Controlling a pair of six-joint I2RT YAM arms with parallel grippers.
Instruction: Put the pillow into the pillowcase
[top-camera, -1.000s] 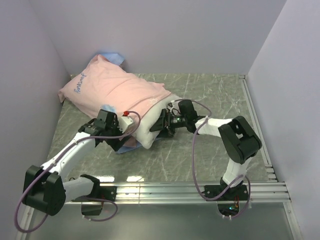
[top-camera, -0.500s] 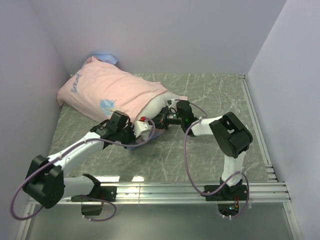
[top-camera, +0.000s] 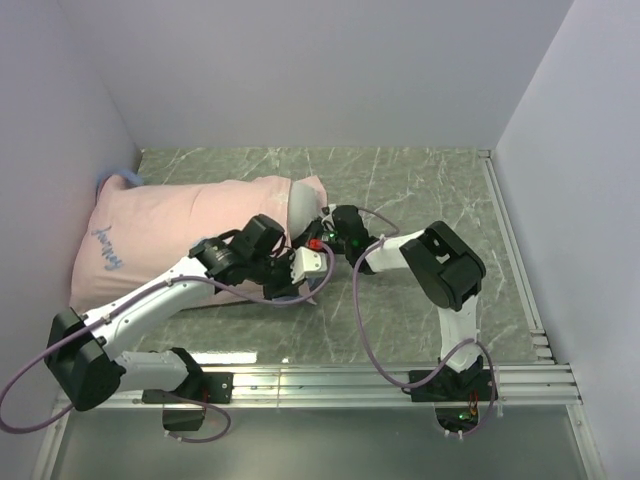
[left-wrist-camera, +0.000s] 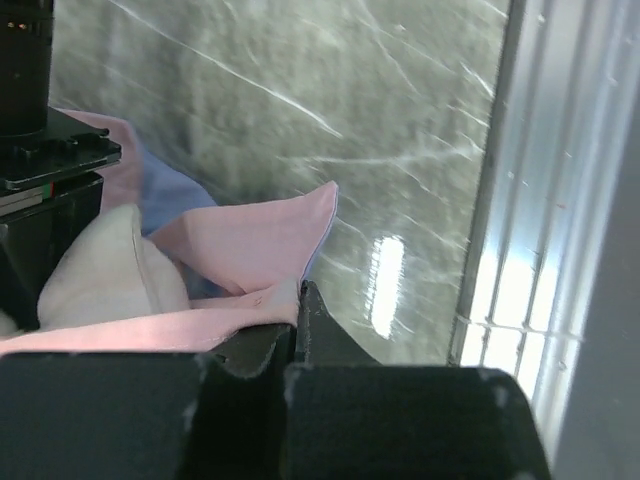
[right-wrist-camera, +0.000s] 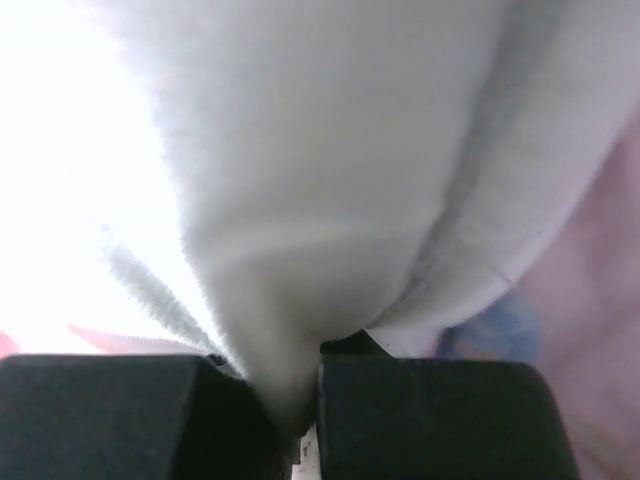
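White pillow (top-camera: 298, 205) is sitting almost wholly inside the pink pillowcase (top-camera: 180, 235), with only its plump end showing at the case's mouth, near the middle of the worktop (top-camera: 430, 180). The filled pillowcase is lying across the 9 o'clock half of the worktop. Its closed end is resting toward 9 o'clock beside the wall (top-camera: 60, 120) and its mouth is facing 3 o'clock. A blue patch of the case's other side is peeking out at 10 o'clock.

The right fingers (right-wrist-camera: 420, 420) are reaching in from 3 o'clock and clenching a fold of the white pillow at the mouth. The left fingers (left-wrist-camera: 325, 345) are pinching the pink hem of the pillowcase at the 5 o'clock corner of the mouth, where blue fabric is showing under a loose pink flap. A metal rail (top-camera: 400, 375) is running along the worktop's 6 o'clock edge.
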